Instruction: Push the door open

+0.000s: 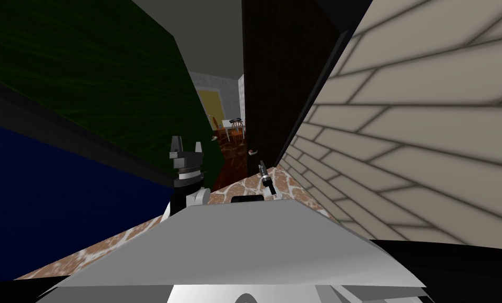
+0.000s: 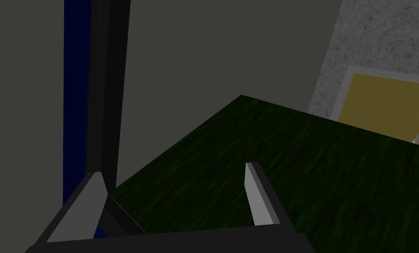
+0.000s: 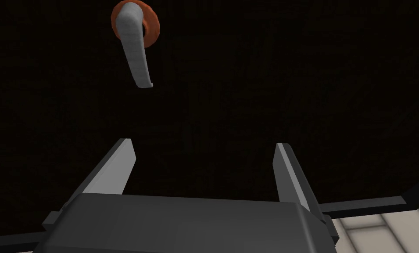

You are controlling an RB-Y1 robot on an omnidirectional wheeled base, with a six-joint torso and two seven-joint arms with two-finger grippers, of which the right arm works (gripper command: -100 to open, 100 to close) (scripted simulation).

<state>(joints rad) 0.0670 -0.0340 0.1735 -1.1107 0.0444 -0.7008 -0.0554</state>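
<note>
Beige tiled wall (image 1: pixel 428 131) is running along the right side and blue wall (image 1: pixel 44 200) along the left. Green door (image 1: pixel 86 68) is standing on the left of a narrow gap. Dark brown door (image 1: pixel 281 79) is standing just right of that gap, between it and the beige tiled wall. Mottled brown floor (image 1: pixel 244 189) is showing ahead of both arms. A far room with a white table (image 1: pixel 227 124) and chairs is showing through the gap.

Left gripper (image 2: pixel 173 175) is hovering by the green door's face, fingers spread apart and holding nothing. A dark frame post (image 2: pixel 109 88) is standing just beside one finger.

Right gripper (image 3: pixel 204 145) is pointing at the dark brown door, low and close to it, fingers apart with nothing between them. Cannot tell if the tips are touching the panel.

Grey lever handle (image 3: pixel 136 57) is hanging from an orange-brown rosette (image 3: pixel 152 27) on the dark brown door, beyond the right gripper's fingers. It is apart from them and offset toward one finger
</note>
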